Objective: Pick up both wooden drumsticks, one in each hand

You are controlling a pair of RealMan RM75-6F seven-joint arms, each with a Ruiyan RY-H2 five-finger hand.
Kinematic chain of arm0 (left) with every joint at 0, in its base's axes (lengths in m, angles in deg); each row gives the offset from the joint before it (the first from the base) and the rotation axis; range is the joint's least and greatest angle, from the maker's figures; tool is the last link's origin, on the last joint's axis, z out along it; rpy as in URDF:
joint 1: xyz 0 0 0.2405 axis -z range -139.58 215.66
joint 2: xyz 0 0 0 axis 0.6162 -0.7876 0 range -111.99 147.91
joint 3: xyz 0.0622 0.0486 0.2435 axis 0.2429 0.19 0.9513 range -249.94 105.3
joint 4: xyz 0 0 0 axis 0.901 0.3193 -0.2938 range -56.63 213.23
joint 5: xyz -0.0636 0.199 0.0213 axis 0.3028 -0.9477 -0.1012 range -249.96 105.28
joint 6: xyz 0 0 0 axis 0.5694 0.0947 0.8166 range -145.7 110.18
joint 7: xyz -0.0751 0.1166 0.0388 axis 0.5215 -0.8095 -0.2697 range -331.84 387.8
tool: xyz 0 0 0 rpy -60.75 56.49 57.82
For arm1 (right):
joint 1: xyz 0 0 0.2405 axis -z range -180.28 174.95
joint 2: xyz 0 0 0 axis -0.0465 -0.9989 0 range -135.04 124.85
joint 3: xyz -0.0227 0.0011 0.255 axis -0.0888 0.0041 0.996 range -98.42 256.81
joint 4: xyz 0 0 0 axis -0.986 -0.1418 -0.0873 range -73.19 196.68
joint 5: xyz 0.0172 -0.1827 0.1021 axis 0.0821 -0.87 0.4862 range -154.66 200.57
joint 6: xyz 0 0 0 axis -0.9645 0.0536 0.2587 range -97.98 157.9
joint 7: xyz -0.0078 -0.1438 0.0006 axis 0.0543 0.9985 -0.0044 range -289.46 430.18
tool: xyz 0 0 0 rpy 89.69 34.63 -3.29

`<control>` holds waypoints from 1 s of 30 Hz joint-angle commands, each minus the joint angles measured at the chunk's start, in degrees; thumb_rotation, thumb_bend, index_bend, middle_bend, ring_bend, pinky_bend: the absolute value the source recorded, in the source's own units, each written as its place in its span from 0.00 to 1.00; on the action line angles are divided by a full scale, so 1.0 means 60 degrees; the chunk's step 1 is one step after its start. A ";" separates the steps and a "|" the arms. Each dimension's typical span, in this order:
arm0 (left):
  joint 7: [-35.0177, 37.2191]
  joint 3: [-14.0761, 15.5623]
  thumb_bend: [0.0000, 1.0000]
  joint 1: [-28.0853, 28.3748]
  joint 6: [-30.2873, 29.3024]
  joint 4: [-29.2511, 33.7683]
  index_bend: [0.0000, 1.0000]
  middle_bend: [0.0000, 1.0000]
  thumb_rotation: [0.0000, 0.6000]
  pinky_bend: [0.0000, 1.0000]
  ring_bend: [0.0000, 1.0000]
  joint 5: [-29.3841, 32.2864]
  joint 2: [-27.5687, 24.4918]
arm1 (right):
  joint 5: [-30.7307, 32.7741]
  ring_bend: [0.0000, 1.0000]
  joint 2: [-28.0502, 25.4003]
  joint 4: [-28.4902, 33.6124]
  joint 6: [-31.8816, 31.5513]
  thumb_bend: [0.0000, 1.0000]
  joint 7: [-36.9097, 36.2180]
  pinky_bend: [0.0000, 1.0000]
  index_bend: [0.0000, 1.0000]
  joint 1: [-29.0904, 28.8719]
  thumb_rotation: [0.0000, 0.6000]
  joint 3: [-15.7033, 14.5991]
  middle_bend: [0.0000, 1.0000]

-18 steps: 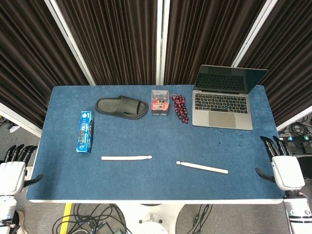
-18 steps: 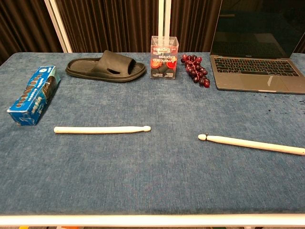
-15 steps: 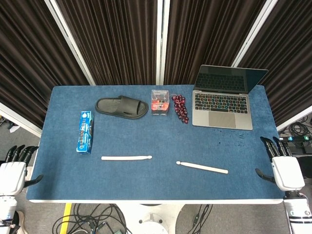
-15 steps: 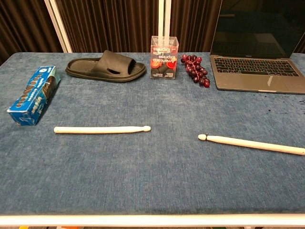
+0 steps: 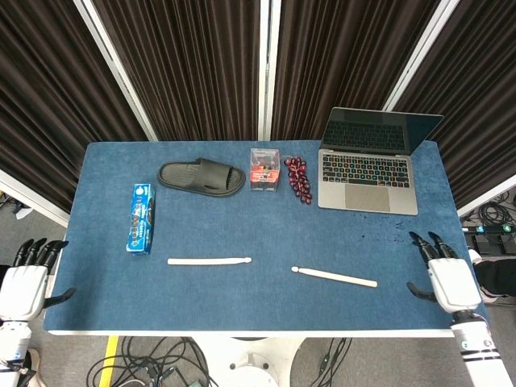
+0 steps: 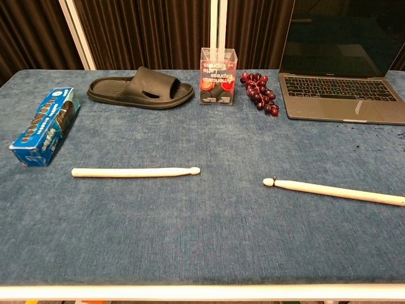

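Two pale wooden drumsticks lie on the blue table. The left drumstick (image 5: 209, 261) (image 6: 135, 171) lies level, tip pointing right. The right drumstick (image 5: 334, 277) (image 6: 333, 190) slants slightly, tip pointing left. My left hand (image 5: 24, 284) hangs off the table's left edge, fingers spread, holding nothing. My right hand (image 5: 448, 279) hovers over the table's front right corner, right of the right drumstick, fingers apart and empty. Neither hand shows in the chest view.
Along the back stand a black slipper (image 5: 201, 176), a clear box with red contents (image 5: 264, 169), dark grapes (image 5: 298, 178) and an open laptop (image 5: 371, 161). A blue packet (image 5: 142, 218) lies at the left. Cables run under the table's front edge.
My right hand has moved left and inward, from beyond the table's right edge to over its front right corner. My left hand barely shifted. The drumsticks have not moved.
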 commanded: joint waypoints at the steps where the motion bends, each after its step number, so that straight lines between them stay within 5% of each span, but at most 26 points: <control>1: 0.0047 0.0010 0.00 0.0013 0.0025 -0.0053 0.16 0.16 1.00 0.09 0.08 -0.0026 0.0013 | 0.0690 0.10 0.0521 -0.0027 0.0759 0.10 0.0825 0.25 0.17 -0.0454 1.00 0.0091 0.28; 15: 0.0146 0.0059 0.00 0.0011 0.0167 -0.0054 0.16 0.16 1.00 0.09 0.08 0.0036 0.0010 | 0.1104 0.25 0.2720 -0.1607 0.1184 0.10 0.2126 0.34 0.41 -0.0931 1.00 -0.0159 0.46; 30: 0.0426 0.0102 0.00 0.0019 0.0274 -0.0333 0.16 0.16 1.00 0.09 0.08 0.0029 0.0115 | 0.1183 0.27 0.3711 -0.2668 0.1148 0.19 0.2383 0.37 0.44 -0.0944 1.00 -0.0294 0.49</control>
